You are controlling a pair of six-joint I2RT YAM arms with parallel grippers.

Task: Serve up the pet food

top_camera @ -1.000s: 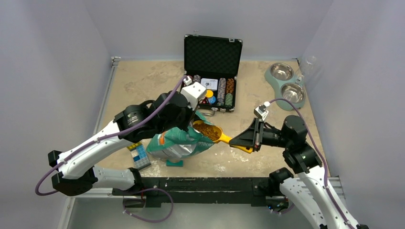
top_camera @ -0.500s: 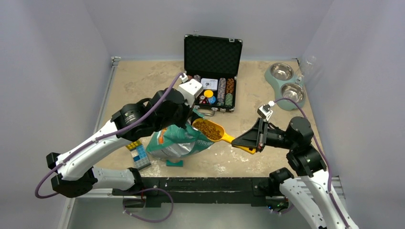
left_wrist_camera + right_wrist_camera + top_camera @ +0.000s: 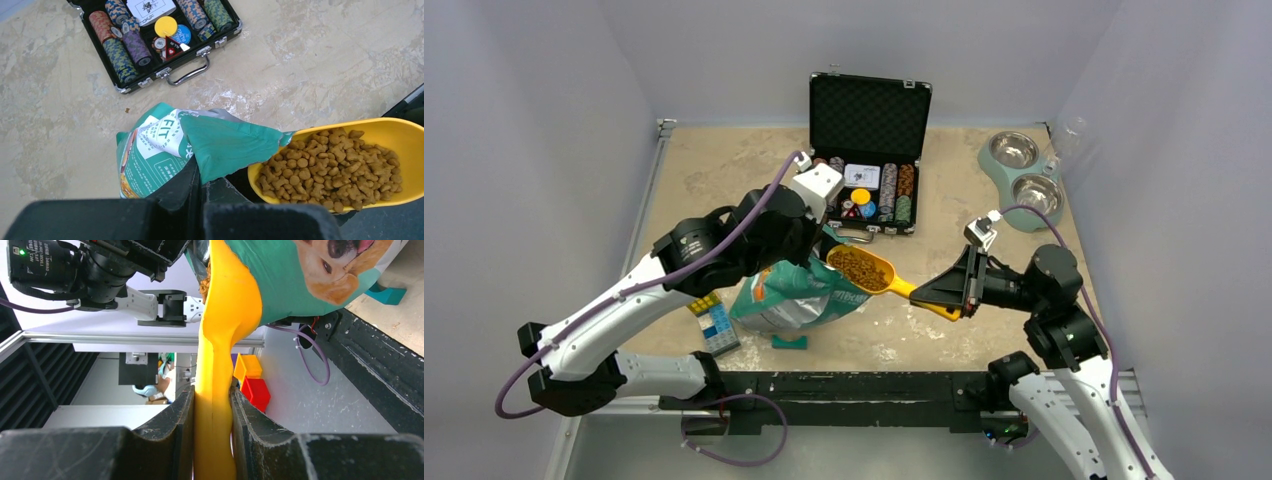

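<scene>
The teal-green bag point(image 3: 799, 300) slumps on the table point(image 3: 724, 170), its top flap pinched in the clenched left gripper point(image 3: 200, 176). The right gripper point(image 3: 212, 407) clamps the handle of the yellow scoop point(image 3: 400, 135), held level just beside the bag's mouth. The pet food point(image 3: 330, 167) fills the scoop's bowl and reaches up to the flap.

One teal bag point(image 3: 794, 300), one yellow scoop point(image 3: 396, 132) of kibble point(image 3: 330, 167), one open chip case point(image 3: 869, 115) and two steel bowls point(image 3: 1014, 150).
</scene>
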